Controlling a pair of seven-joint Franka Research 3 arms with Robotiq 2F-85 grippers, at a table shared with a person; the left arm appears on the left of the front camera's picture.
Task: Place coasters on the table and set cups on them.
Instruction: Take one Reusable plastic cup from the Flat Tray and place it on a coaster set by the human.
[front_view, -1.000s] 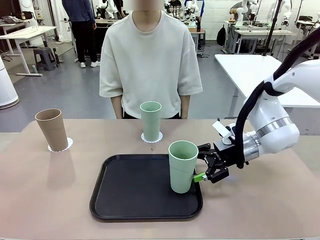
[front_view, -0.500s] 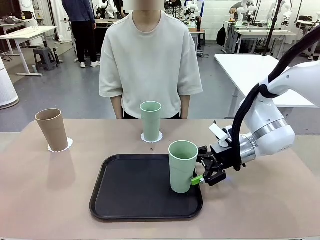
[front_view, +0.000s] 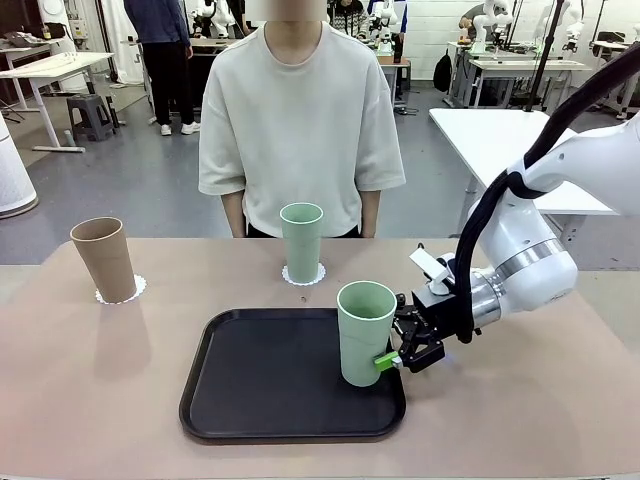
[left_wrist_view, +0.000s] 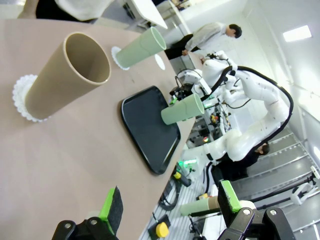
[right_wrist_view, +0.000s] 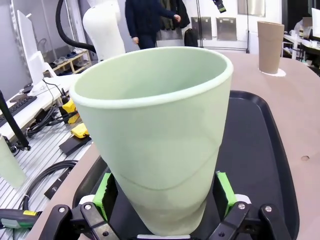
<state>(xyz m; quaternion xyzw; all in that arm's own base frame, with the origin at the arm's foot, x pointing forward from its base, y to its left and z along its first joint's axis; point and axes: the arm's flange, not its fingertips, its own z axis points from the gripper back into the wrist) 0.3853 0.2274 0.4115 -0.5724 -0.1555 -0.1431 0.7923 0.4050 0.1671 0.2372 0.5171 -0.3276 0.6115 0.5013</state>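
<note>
Cups were what I watched, and the nearest of them, a mint green cup (right_wrist_view: 155, 145), stood between my right gripper's (right_wrist_view: 165, 197) fingers in the right wrist view. One green pad (right_wrist_view: 103, 192) sat on each side of its lower body with the jaws spread wide, and I could not tell whether the pads touched the cup wall. From the front, that right gripper (front_view: 398, 352) reached in from the cup's right side, low against it, and the mint green cup (front_view: 365, 332) stood upright at the right end of the black tray (front_view: 270, 385), which lay on the table (front_view: 90, 400).

My left gripper (left_wrist_view: 170, 205) hung with its jaws wide apart and nothing between them, looking down across the table (left_wrist_view: 65, 160).

Beyond the right gripper, further across the table and to its left in the front view, a second mint green cup (front_view: 301, 242) stood upright on a coaster (front_view: 290, 276), just in front of the person (front_view: 300, 120) standing at the far side. Well off to the left of both, the tan-brown cup (front_view: 104, 259) stood upright on its own coaster (front_view: 136, 290). In the left wrist view I saw the same tan-brown cup (left_wrist_view: 67, 75) ahead of the left gripper on a lacy white coaster (left_wrist_view: 20, 95).
</note>
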